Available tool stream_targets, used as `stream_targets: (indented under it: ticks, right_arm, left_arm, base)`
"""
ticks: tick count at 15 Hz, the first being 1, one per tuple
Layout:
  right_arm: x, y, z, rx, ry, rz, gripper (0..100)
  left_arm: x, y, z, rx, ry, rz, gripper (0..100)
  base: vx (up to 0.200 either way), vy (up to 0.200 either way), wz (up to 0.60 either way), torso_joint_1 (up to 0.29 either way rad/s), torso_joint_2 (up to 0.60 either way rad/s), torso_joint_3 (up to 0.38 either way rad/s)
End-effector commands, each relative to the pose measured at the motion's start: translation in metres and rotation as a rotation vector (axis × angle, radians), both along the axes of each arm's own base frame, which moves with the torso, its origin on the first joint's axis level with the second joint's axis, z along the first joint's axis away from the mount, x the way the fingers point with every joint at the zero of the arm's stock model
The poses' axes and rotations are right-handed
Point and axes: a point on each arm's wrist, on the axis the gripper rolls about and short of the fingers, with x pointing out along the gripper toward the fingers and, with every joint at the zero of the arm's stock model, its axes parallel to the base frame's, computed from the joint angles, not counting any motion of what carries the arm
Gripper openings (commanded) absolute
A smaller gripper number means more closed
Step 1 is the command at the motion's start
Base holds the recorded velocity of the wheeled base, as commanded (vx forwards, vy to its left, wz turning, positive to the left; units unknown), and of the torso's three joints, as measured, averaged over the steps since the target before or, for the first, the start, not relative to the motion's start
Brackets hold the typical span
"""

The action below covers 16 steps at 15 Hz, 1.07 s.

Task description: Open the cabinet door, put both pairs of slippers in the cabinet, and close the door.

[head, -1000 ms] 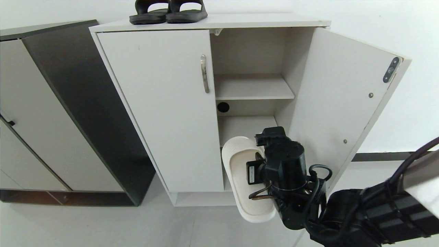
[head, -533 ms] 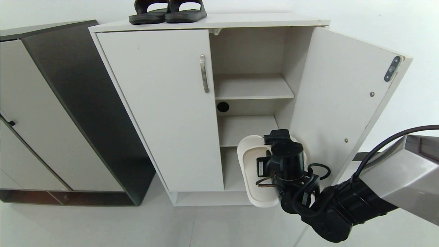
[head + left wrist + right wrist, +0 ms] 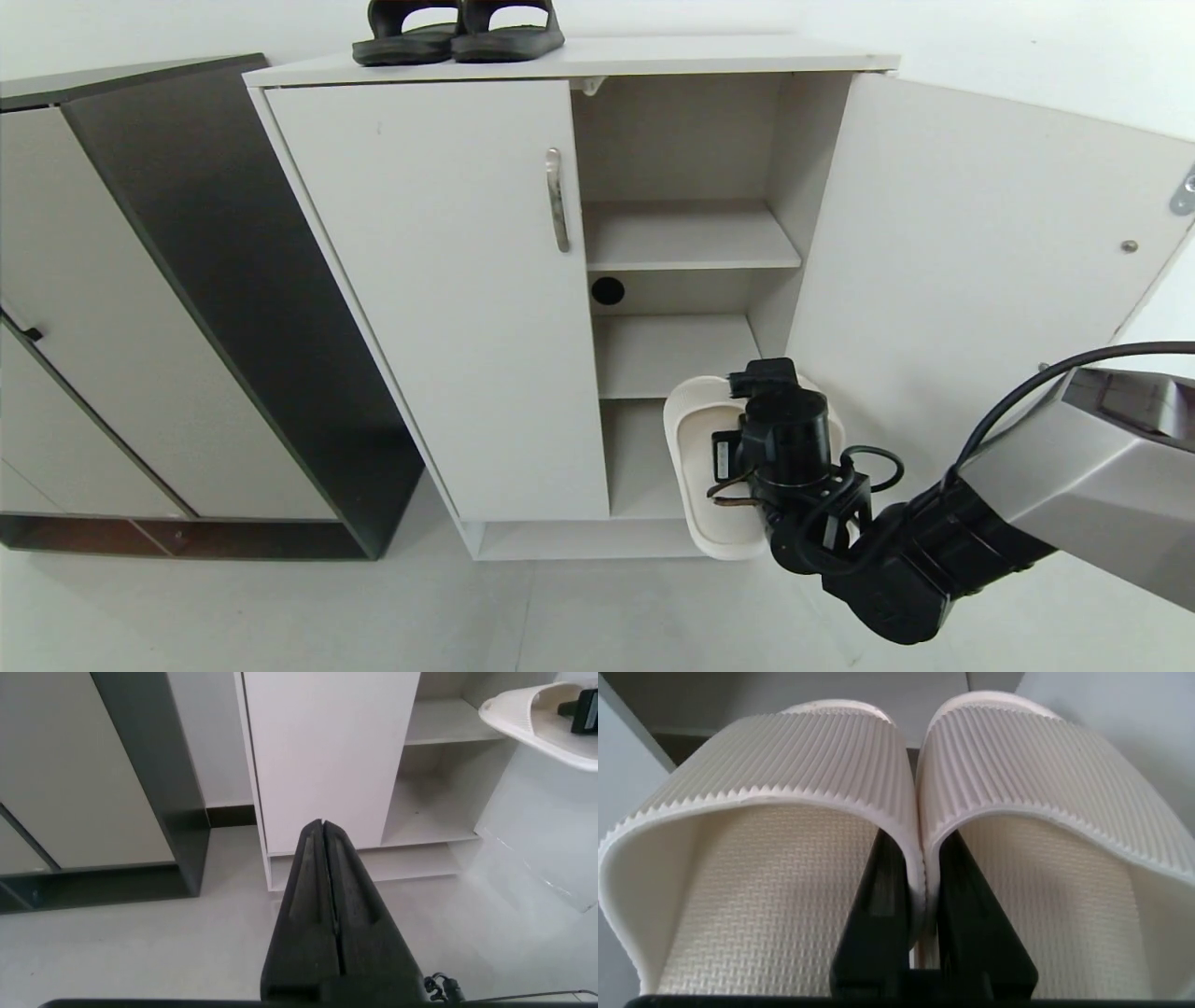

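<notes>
1. White slippers [image 3: 695, 485] sat low, right of centre in the head view, at the mouth of the cabinet [image 3: 420, 280]'s bottom compartment, not yet on a shelf.
2. Right gripper [image 3: 915, 873] was clamped on the pair's touching inner strap edges.
3. Over the last second the pair had shifted right and in toward the opening. The open door [image 3: 980, 280] had swung wider, its edge past the right border.
4. Black slippers [image 3: 457, 33] stayed on the cabinet top, at the upper edge left of centre.
5. Left gripper [image 3: 322, 835] had its fingers together, holding nothing.
6. Judgement: the first pair was nearly placed; the black pair and closing the door remained.

Home-like hallway: white shoe cabinet [image 3: 429, 280], black slippers [image 3: 457, 33] on top, grey cupboard [image 3: 215, 280] beside.
</notes>
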Motion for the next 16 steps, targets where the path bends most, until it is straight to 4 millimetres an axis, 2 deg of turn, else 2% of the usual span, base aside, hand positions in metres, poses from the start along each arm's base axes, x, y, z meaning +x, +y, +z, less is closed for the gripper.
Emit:
stream_targets:
  ticks: [1, 4, 7, 10, 16]
  right_arm:
    - [0.004, -0.001, -0.006, -0.006, 0.009, -0.004, 0]
    - [0.0, 0.005, -0.003, 0.005, -0.002, 0.017, 0]
    - [-0.013, 0.026, -0.002, 0.022, -0.007, 0.116, 0]
    - [-0.001, 0.038, -0.013, 0.029, 0.0, 0.161, 0]
    - [0.003, 0.04, -0.02, 0.021, 0.007, 0.158, 0]
  left_arm:
    - [0.0, 0.0, 0.0, 0.0, 0.002, 0.0, 0]
    - [0.0, 0.0, 0.0, 0.0, 0.002, 0.0, 0]
    - [0.0, 0.0, 0.0, 0.0, 0.002, 0.0, 0]
    - [0.0, 0.0, 0.0, 0.002, 0.002, 0.0, 0]
    - [0.0, 0.0, 0.0, 0.003, 0.002, 0.0, 0]
  base:
    - [0.0, 0.0, 0.0, 0.0, 0.0, 0.0]
    - [0.0, 0.0, 0.0, 0.0, 0.0, 0.0]
    - [0.0, 0.0, 0.0, 0.0, 0.0, 0.0]
    - [0.0, 0.0, 0.0, 0.0, 0.0, 0.0]
    - [0.0, 0.0, 0.0, 0.0, 0.0, -0.073]
